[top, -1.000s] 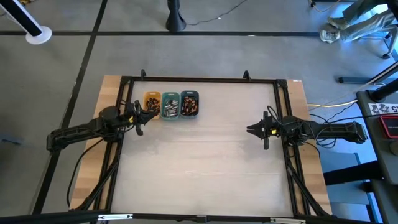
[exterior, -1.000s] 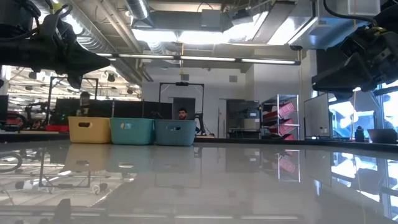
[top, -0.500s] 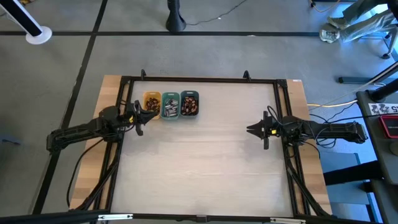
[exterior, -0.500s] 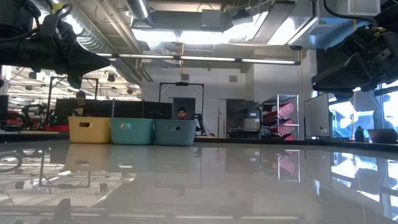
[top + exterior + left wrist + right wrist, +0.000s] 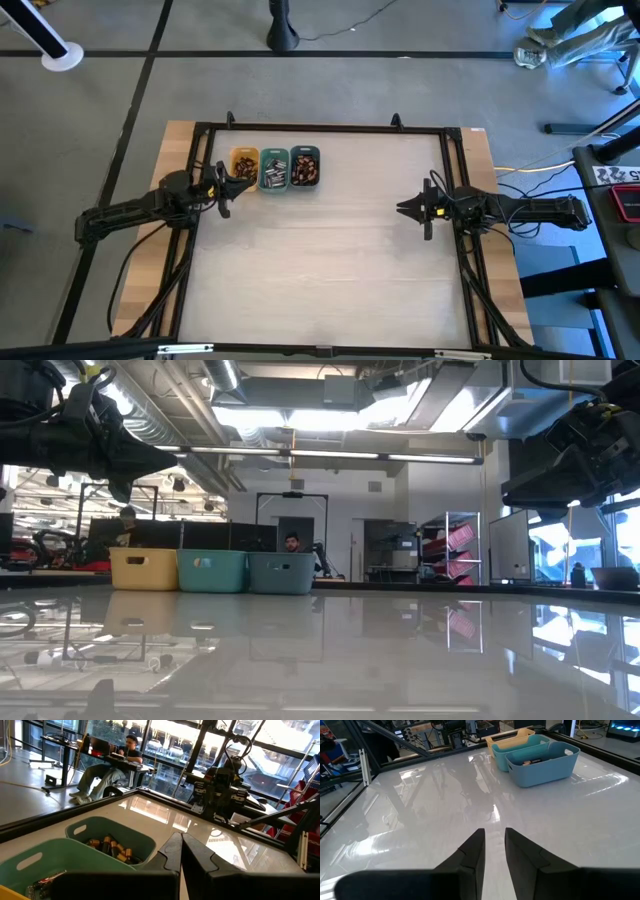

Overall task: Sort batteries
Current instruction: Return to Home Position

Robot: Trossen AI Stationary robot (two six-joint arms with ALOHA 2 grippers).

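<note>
Batteries (image 5: 275,172), small metal cylinders, fill three oblong, seemingly plastic trays (image 5: 212,575).

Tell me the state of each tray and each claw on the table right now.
yellow tray: upright, holding batteries.
green tray: upright, holding batteries.
blue tray: upright, holding batteries.
left claw: shut, empty, raised near the yellow tray.
right claw: slightly open, empty, over the table.
</note>
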